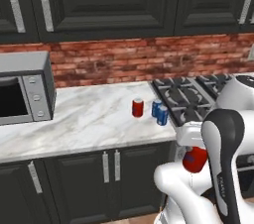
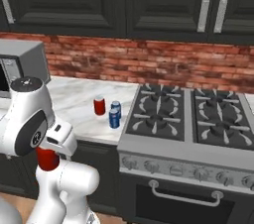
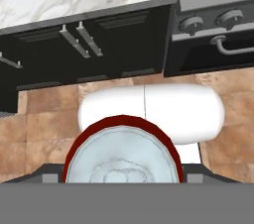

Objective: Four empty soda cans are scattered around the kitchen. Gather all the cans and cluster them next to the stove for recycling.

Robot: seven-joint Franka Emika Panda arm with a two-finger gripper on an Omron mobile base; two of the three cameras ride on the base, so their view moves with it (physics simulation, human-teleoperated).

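1. Red can (image 3: 121, 156) is clamped in the gripper (image 1: 195, 159), held low before the dark cabinets (image 1: 111, 178)
2. Three cans (image 1: 158, 109) are grouped on the counter (image 1: 94, 114) beside the stove (image 2: 191, 119)

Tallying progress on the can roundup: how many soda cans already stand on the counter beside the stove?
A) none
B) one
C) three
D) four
C: one red can and two blue cans stand together on the marble counter just left of the stove, while a fourth, red can is held in the gripper, off the counter.
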